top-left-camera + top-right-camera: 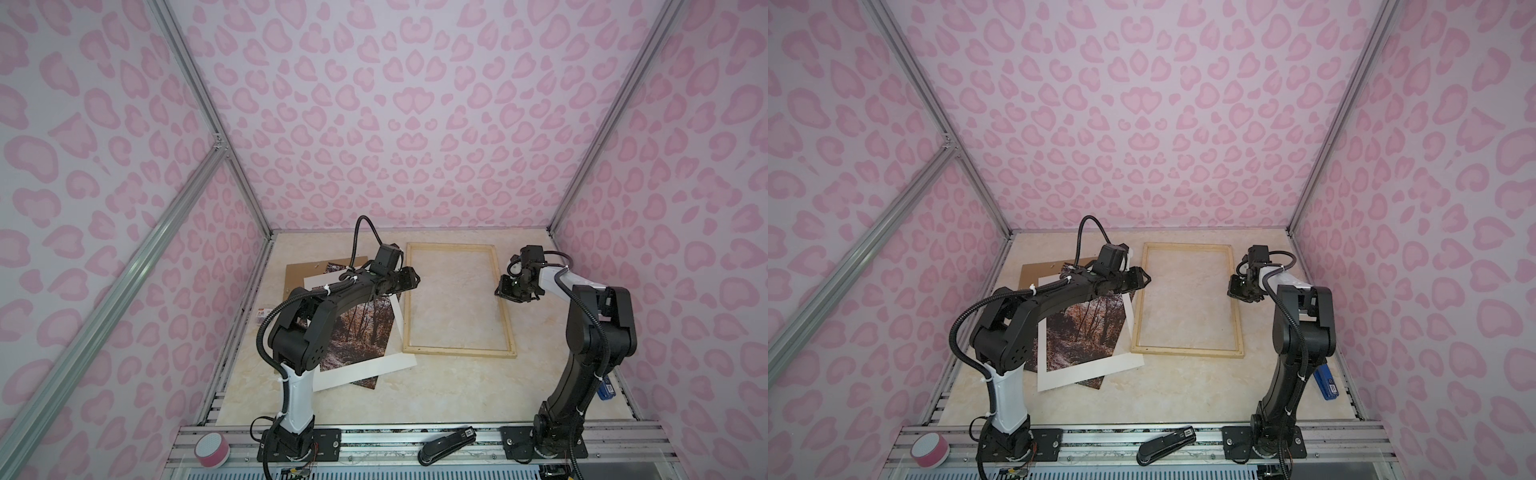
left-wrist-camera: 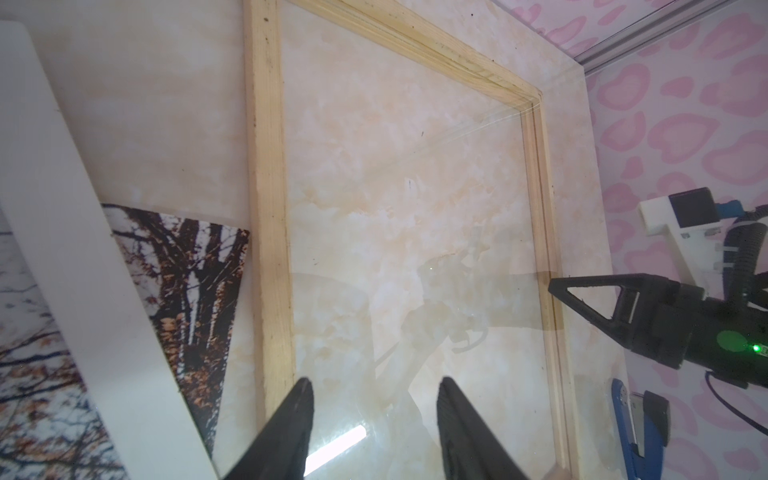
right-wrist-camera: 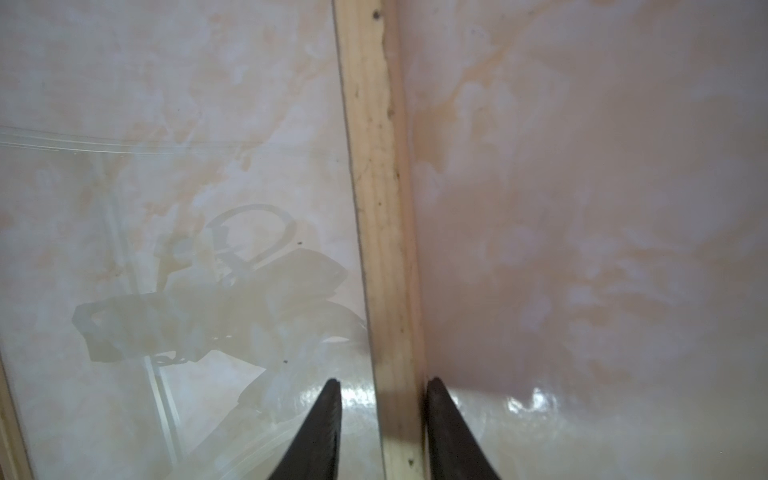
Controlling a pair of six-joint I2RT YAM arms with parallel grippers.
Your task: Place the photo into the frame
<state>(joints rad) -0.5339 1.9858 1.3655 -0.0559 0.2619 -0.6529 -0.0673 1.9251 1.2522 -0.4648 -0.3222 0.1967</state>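
As both arms lean out over the marbled table, notes from the near rail outward: a pink tape roll and a black stapler, both idle. Next, the photo lies face up and skewed, left of the frame and not in it. It sits under a white mat, and one corner comes right up to the frame's left strip. The frame lies flat mid-table, holding only a clear pane. Step in hand, as I judge it: taking hold of the frame by its right strip. To do it well, keep the strip centred between the fingers and close gently. Neither lift nor twist, so the pane does not shift and the frame lies square for the photo. The right gripper straddles that strip, one finger over the pane and one over bare table. The fingers are moderately apart with a sliver of gap on each side, so I see no pinch. The left gripper hovers over the frame's left side, fingers spread about halfway, holding nothing. Farthest back on the left, a brown backing board peeks out from beneath mat and photo.
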